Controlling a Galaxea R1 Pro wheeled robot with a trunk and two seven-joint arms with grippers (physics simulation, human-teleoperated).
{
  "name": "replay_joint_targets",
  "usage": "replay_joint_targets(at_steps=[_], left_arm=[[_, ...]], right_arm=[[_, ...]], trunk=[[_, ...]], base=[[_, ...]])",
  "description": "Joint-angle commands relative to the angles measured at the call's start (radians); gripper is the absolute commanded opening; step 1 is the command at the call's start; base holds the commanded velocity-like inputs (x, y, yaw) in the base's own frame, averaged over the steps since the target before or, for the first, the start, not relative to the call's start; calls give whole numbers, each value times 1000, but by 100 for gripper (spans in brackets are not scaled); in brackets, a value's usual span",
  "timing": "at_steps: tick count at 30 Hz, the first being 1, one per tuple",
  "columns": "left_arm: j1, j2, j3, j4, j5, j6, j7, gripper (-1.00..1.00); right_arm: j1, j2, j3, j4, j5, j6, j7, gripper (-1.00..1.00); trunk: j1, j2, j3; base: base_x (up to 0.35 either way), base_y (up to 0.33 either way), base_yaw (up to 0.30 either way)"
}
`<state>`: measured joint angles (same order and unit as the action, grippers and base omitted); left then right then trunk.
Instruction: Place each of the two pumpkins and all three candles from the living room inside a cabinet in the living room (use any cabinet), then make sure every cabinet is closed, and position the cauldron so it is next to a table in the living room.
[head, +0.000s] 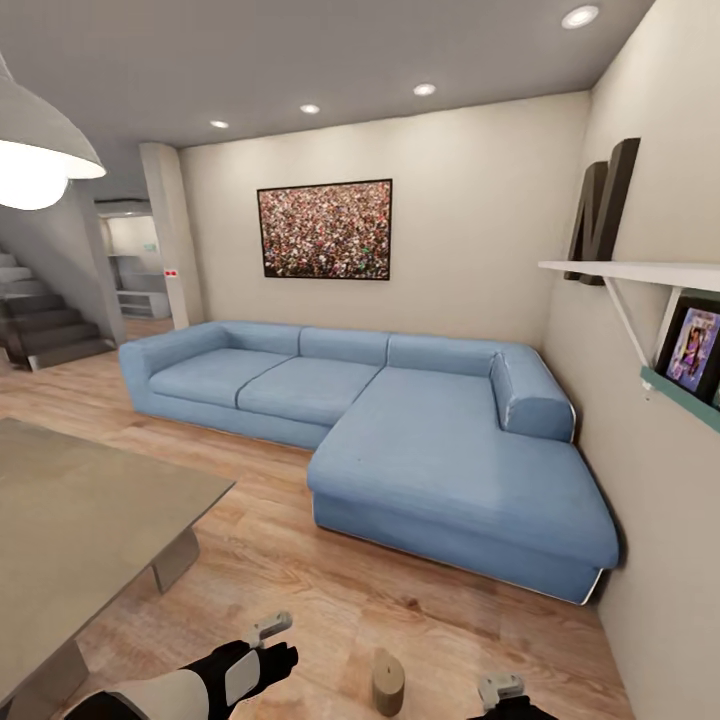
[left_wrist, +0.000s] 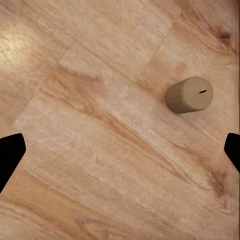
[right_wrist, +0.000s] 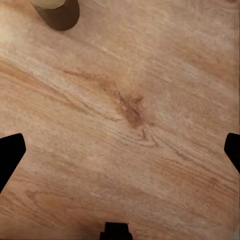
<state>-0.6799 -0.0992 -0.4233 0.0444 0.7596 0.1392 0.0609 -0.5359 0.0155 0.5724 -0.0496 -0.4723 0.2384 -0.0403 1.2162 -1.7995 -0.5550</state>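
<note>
Both of your grippers hang with jaws spread wide and empty over bare wood floor (head: 330, 590): the left gripper (left_wrist: 120, 150) and the right gripper (right_wrist: 120, 150). One candle (head: 388, 682) stands upright on the planks between them, touching neither. You have the grey table (head: 70, 520) edge close on your left, open floor ahead, then the blue sofa (head: 420, 440) against the right wall.

Blue L-shaped sofa (head: 400, 430) against beige wall (head: 470, 220); framed picture (head: 325, 230) above. Wood-plank floor (head: 300, 570). Recessed ceiling lights (head: 424, 89); pendant lamp (head: 35, 150) at left. Stairs (head: 40, 320) beyond. Wall shelf (head: 640, 272) at right.
</note>
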Motion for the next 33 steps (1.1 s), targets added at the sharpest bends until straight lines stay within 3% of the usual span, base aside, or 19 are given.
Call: replay_joint_targets(at_steps=[1,13,26,33], left_arm=[[-1,-1,-8,2,9,2,2,100],[-1,1,-8,1,9,2,2,100],[-1,0,-8,0,9,0,2,100],[-1,4,-8,-3,9,-63,0,100]], right_arm=[[0,0,8,-2,-9,6,-4,100],[0,0,9,-3,-9,6,-3,100],[0,0,9,-3,-10,4,-3,100],[0,0,6,-3,-14,3,2,100]], trunk=[[0,0,-1],[0,0,-1],[0,0,-1],[0,0,-1]], base=[[253,-117,0],[75,-19,0],[265,0,0],[11,0,0]])
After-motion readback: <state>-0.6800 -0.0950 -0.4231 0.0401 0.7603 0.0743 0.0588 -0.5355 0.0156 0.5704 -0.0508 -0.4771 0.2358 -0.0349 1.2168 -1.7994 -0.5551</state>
